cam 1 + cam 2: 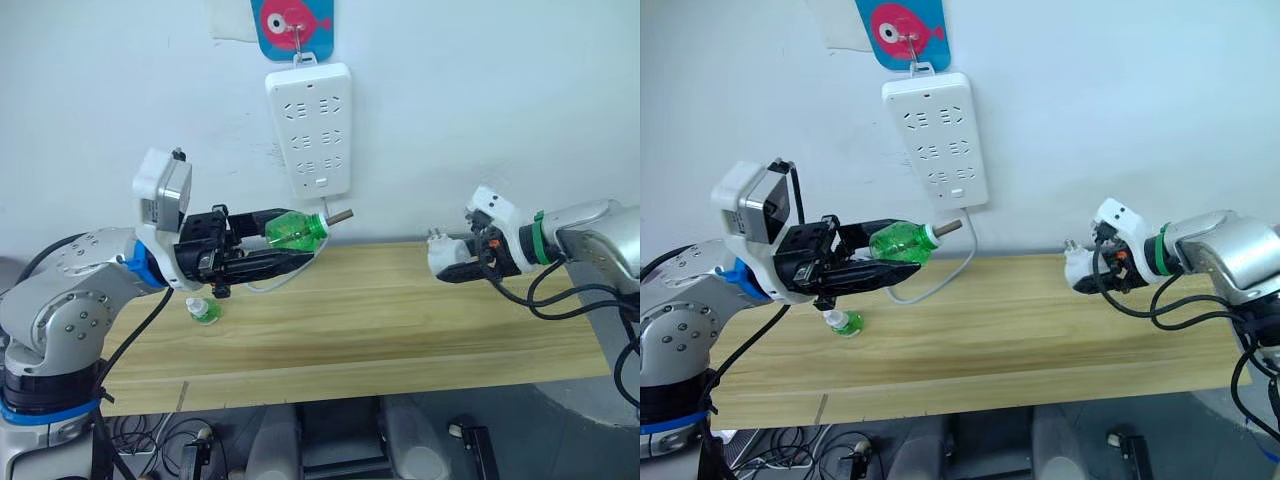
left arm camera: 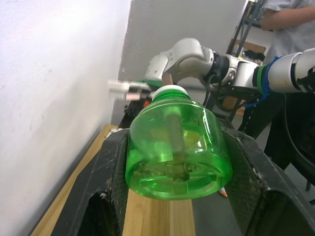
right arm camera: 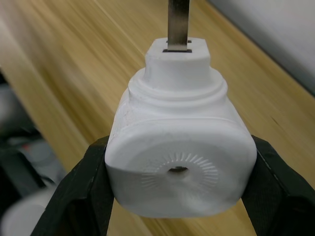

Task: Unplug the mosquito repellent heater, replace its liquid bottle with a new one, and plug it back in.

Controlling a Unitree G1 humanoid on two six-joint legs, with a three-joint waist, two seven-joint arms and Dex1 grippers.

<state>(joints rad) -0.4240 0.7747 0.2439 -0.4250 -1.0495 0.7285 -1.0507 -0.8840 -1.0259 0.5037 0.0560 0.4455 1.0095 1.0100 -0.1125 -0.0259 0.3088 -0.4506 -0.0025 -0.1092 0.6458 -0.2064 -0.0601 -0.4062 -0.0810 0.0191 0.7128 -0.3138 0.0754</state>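
My left gripper point(image 1: 306, 246) is shut on the capless green liquid bottle point(image 1: 296, 229), held sideways above the left part of the table with its wick pointing right. From the left wrist the bottle point(image 2: 177, 142) shows base-on between the black fingers point(image 2: 110, 172). The new white-capped green bottle point(image 1: 205, 310) stands on the table just below that gripper. At the right, my right gripper point(image 1: 450, 263) is shut on the white mosquito repellent heater point(image 1: 442, 254), held above the table and unplugged. The heater point(image 3: 179, 157) fills the gap between both fingers, plug prong pointing away.
A white power strip point(image 1: 309, 128) hangs on the wall from a hook, above and between the two arms; its white cable point(image 1: 268, 286) loops onto the wooden table point(image 1: 400, 330). A person point(image 2: 290, 19) stands beyond the table's right end.
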